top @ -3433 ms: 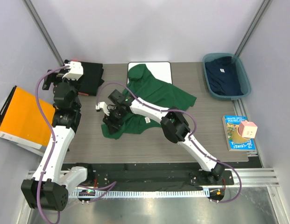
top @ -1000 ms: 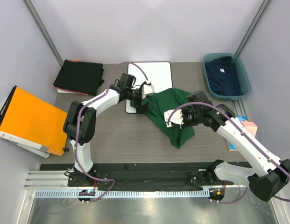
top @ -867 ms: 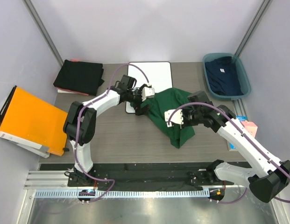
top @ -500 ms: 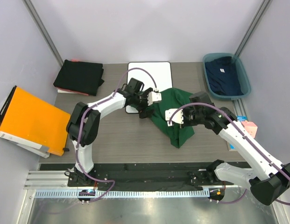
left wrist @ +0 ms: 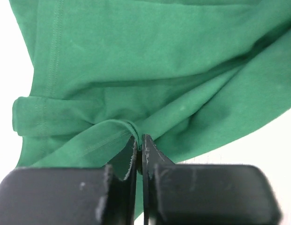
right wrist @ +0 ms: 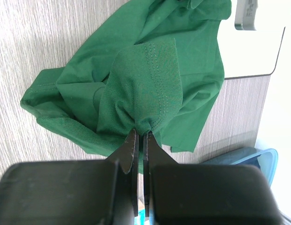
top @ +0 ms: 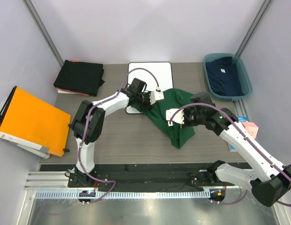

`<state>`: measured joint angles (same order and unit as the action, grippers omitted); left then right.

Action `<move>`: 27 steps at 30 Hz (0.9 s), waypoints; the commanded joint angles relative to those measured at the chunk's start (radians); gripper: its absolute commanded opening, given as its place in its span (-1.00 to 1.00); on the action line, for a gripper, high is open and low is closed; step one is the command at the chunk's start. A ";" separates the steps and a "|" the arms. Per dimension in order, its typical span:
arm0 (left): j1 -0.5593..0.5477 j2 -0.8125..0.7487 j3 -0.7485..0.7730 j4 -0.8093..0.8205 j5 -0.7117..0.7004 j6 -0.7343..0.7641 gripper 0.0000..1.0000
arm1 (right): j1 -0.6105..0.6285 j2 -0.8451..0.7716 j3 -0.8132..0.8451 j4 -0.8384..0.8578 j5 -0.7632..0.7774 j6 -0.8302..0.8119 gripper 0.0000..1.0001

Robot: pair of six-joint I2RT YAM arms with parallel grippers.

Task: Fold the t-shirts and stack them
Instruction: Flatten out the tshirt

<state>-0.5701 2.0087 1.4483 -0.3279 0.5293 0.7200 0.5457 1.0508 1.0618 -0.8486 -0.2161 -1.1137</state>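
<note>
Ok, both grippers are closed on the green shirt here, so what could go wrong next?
1. The left gripper and right gripper each pinch only a thin bunched fold of the crumpled dark green cloth t-shirt; either pinch may slip if they pull apart.
2. The shirt partly overlaps the white rectangular board, so dragging could shift it.

The top camera looks down from high behind the arms over the whole table (top: 117,140). Both wrist cameras sit close on the dark green t-shirt (left wrist: 182,70), which all three views share.
</note>
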 commanded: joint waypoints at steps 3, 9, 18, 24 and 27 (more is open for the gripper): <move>-0.001 -0.043 0.003 0.076 -0.113 -0.001 -1.00 | -0.004 -0.011 0.006 0.057 -0.020 0.017 -0.98; 0.061 -0.215 -0.054 0.133 -0.276 -0.011 -1.00 | -0.015 -0.017 -0.008 0.068 -0.023 0.037 -0.98; 0.160 -0.406 -0.088 -0.150 -0.520 0.073 -0.99 | -0.026 -0.023 -0.025 0.071 -0.026 0.064 -0.98; 0.200 -0.392 -0.105 -0.479 -0.407 0.156 -0.53 | -0.029 -0.021 -0.019 0.071 -0.022 0.071 -0.98; 0.220 -0.370 -0.077 -0.577 -0.319 0.153 -0.21 | -0.029 -0.021 -0.017 0.071 -0.016 0.074 -0.98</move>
<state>-0.3725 1.6165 1.3514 -0.6815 0.0994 0.8310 0.5213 1.0512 1.0359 -0.8158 -0.2241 -1.0599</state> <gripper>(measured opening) 0.296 0.040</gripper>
